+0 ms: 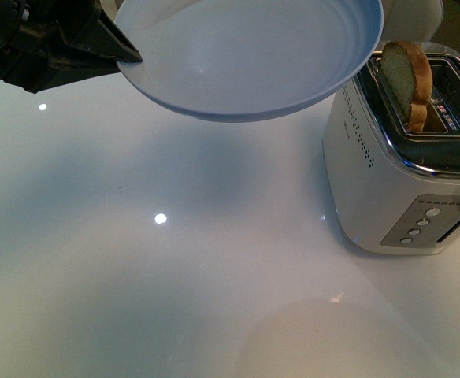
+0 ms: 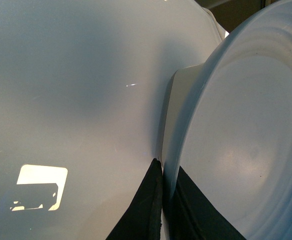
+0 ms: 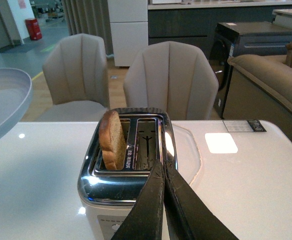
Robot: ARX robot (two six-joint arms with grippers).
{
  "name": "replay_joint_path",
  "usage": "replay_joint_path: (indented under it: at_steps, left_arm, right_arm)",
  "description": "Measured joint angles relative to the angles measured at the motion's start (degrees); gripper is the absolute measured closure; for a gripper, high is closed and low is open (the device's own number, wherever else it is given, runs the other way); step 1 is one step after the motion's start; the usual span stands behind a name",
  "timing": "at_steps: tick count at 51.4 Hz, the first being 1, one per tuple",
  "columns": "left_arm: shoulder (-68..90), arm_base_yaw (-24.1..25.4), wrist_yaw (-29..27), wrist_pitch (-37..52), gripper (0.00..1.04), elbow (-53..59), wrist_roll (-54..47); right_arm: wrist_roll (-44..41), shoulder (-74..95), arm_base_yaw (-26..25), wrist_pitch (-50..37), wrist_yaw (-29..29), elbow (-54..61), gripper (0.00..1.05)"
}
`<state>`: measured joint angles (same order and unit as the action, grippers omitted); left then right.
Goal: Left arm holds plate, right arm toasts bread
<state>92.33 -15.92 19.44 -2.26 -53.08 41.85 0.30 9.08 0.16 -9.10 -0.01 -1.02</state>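
Note:
My left gripper (image 1: 131, 53) is shut on the rim of the pale blue-grey plate (image 1: 254, 55) and holds it in the air, to the left of the toaster. In the left wrist view its black fingers (image 2: 146, 210) pinch the plate's edge (image 2: 236, 140). The bread (image 1: 409, 79) stands upright in the toaster's left slot and sticks out above the top; it also shows in the right wrist view (image 3: 112, 140). My right gripper (image 3: 163, 167) is shut and empty, well clear of the toaster, higher up and back from its front. The plate's rim shows there too (image 3: 6, 100).
The white and chrome toaster (image 1: 387, 181) stands at the right on the glossy white table (image 1: 175, 276), with buttons and a lever on its front face. Its second slot (image 3: 147, 142) holds nothing. Two beige chairs (image 3: 168, 80) stand behind the table.

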Motion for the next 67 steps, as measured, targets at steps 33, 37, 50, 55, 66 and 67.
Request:
replay_joint_path:
  at_steps: [33,37,50,55,66,67]
  left_arm:
    - [0.0,-0.4,-0.1,0.0,1.02,0.0,0.0]
    - [0.0,-0.4,-0.1,0.0,1.02,0.0,0.0]
    - [-0.1,-0.4,-0.1,0.0,1.02,0.0,0.0]
    - [-0.3,-0.4,-0.1,0.0,1.02,0.3,0.0]
    - [-0.3,2.7,0.7,0.0,1.02,1.2,-1.6]
    - [-0.3,3.3,0.9,0.0,1.02,1.4,-1.8]
  right_arm:
    - [-0.1,-8.7,0.0,9.0,0.0,0.0,0.53]
    - [-0.1,-8.7,0.0,9.0,0.0,0.0,0.43]
    - [-0.1,-8.7,0.0,9.0,0.0,0.0,0.09]
    - [-0.1,-8.7,0.0,9.0,0.0,0.0,0.09]
    - [-0.1,-8.7,0.0,9.0,0.0,0.0,0.09]
    - [-0.1,-8.7,0.0,9.0,0.0,0.0,0.09]
